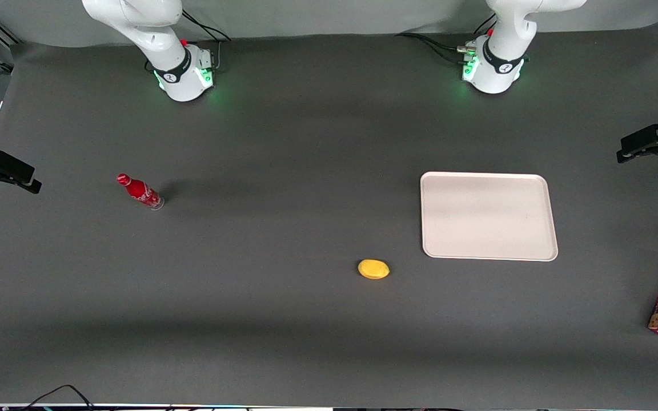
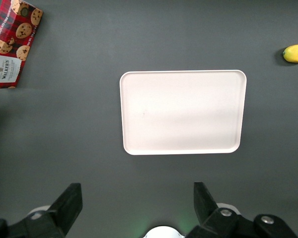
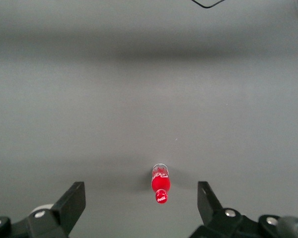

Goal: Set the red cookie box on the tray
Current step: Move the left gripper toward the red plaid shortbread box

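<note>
One gripper (image 2: 136, 203) high above the tray (image 2: 184, 113), jaws spread, holding nothing | cookie box (image 2: 12, 42) on the table (image 1: 283, 142), well apart from tray, at working arm's end

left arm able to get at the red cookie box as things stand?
Probably yes. The gripper hangs open above the tray; the red cookie box lies apart on bare table, nothing against it, though near the table's edge.
</note>
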You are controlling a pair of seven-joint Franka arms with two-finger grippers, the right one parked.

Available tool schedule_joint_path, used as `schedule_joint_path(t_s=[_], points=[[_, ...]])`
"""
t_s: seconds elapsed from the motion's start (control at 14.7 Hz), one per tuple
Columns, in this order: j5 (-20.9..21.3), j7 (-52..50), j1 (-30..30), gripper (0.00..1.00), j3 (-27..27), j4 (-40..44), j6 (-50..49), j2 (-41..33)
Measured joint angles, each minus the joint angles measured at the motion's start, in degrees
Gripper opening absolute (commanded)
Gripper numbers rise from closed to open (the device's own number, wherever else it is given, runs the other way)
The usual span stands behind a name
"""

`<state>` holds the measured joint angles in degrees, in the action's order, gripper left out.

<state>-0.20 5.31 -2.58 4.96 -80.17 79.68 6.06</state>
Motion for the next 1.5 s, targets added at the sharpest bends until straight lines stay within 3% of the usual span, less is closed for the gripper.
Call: schedule_joint_path(t_s=[0.48, 0.68, 0.89, 1.16, 1.5], points=[[0.7, -0.3, 0.0, 1.00, 0.2, 1.1, 0.0, 0.2], [1.9, 0.7, 0.3, 1.00, 3.3, 1.1, 2.9, 1.3], [2.1, 13.9, 0.6, 1.00, 9.0, 1.2, 11.0, 5.8], [2.1, 35.1, 1.3, 1.00, 15.8, 4.4, 22.5, 17.2], [-1.3, 47.3, 3.3, 1.00, 18.7, 8.8, 35.0, 31.2]])
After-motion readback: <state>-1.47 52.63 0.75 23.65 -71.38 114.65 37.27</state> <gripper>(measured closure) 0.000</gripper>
